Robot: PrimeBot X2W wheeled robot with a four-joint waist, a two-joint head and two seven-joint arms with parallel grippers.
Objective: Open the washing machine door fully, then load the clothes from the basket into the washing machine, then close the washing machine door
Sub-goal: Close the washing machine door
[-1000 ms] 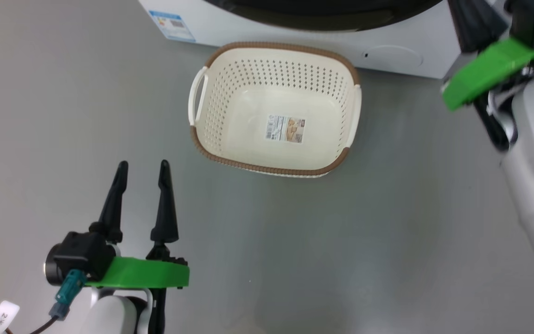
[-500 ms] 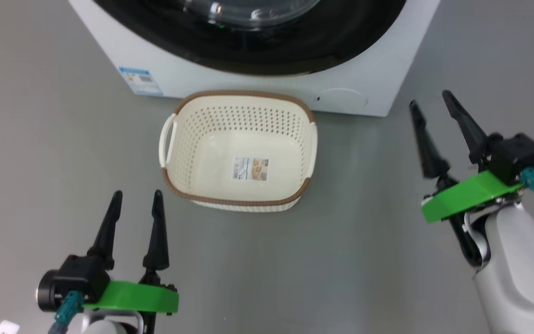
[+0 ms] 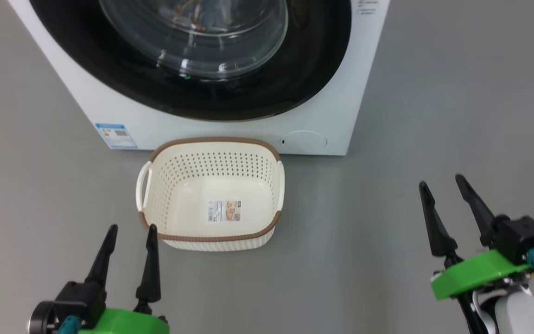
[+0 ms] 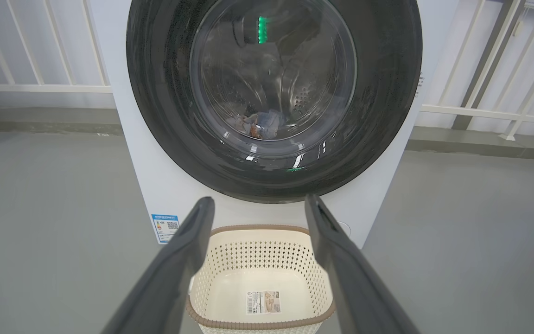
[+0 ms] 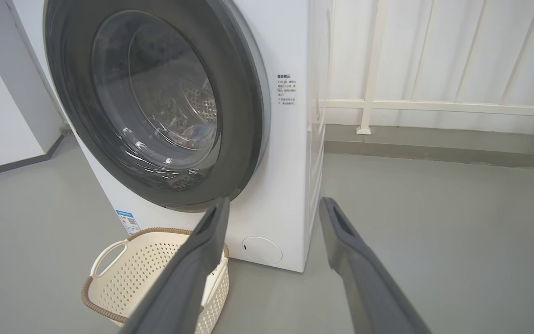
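Note:
The white washing machine stands ahead with its glossy black round door shut flat against the front. Through the glass window the clothes lie at the bottom of the steel drum. On the floor before the machine sits the cream basket with nothing in it but its label sticker. My left gripper is open at the lower left, just short of the basket's near left corner. My right gripper is open at the lower right, well clear of the basket and machine.
Grey floor spreads on both sides of the machine. A white railing and a low kerb run behind it. A blue label sticker and a round flap sit low on the machine's front.
The head camera has tilted up, bringing the shut door and its window into view. My right gripper has drawn back from near the machine, fingers open.

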